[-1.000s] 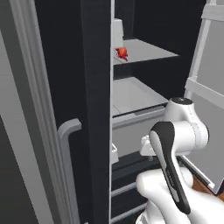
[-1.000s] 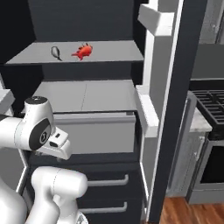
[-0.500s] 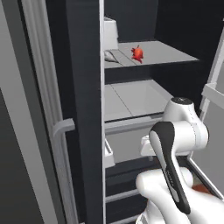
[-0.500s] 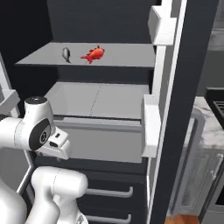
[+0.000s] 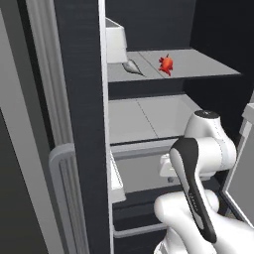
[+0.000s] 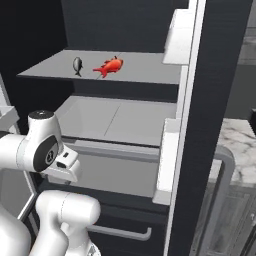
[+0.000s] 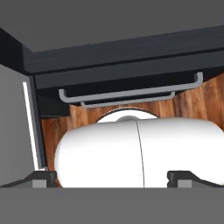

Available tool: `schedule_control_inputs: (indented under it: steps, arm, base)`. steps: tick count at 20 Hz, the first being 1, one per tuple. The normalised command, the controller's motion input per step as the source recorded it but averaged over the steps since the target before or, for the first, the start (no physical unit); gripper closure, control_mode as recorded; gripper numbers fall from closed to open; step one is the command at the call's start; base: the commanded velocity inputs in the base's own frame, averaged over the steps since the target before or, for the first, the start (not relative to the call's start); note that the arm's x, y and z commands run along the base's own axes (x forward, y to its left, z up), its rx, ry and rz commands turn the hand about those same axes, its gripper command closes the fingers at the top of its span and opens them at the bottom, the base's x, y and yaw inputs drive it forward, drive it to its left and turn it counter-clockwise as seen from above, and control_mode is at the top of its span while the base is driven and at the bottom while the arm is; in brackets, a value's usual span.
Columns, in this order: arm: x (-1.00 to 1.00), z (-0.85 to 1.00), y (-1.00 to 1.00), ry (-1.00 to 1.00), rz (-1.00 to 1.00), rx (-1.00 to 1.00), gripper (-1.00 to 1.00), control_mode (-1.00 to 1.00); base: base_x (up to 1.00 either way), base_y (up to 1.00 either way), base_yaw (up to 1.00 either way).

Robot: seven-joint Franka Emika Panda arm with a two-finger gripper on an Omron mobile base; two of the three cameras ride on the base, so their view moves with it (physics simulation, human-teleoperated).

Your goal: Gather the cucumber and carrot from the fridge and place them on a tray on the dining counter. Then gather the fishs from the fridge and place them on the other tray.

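The black fridge (image 5: 79, 74) (image 6: 220, 70) stands open in front of me. Both fishs lie on its upper light grey shelf (image 6: 150, 67). The red-orange fish (image 5: 166, 64) (image 6: 110, 66) is beside the slim silver-grey fish (image 5: 133, 67) (image 6: 77, 65). My gripper (image 7: 113, 177) is folded in low by the arm, well below that shelf. It points down at the floor, open, with nothing between its fingertips (image 7: 43, 177). Cucumber, carrot and both trays are out of view.
A bare second shelf (image 5: 144, 119) sits under the fish shelf, above a grey drawer front (image 6: 120, 175). Lower drawers carry bar handles (image 7: 131, 94) (image 6: 120, 232). The inner door with its bins (image 6: 170, 155) stands at the right. A marble countertop patch (image 6: 235, 150) and wood floor (image 7: 192, 103) show.
The whole picture has shifted, so the base has driven; the fridge interior now sits more centred and closer. The fishs lie as before and the gripper stays open.
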Motion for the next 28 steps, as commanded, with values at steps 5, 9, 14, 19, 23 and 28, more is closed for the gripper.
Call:
schedule_control_inputs:
  steps: [5, 9, 14, 19, 23, 28]
  arm:
    - [0.00, 0.00, 0.00, 0.00, 0.00, 0.00, -1.00, 1.00]
    - [0.00, 0.00, 0.00, 0.00, 0.00, 0.00, -1.00, 1.00]
    - [0.00, 0.00, 0.00, 0.00, 0.00, 0.00, -1.00, 1.00]
    - [0.00, 0.00, 0.00, 0.00, 0.00, 0.00, -1.00, 1.00]
    - [0.03, 0.05, 0.00, -0.12, 0.02, 0.00, -1.00, -1.00]
    - [0.03, 0.68, -0.13, -0.32, 0.00, -0.05, -1.00, -1.00]
  base:
    - [0.49, -0.27, 0.16]
    - [0.51, -0.27, 0.15]
    - [0.72, -0.30, 0.15]
    - [0.56, -0.20, 0.09]
    - [0.00, 0.00, 0.00]
    - [0.00, 0.00, 0.00]
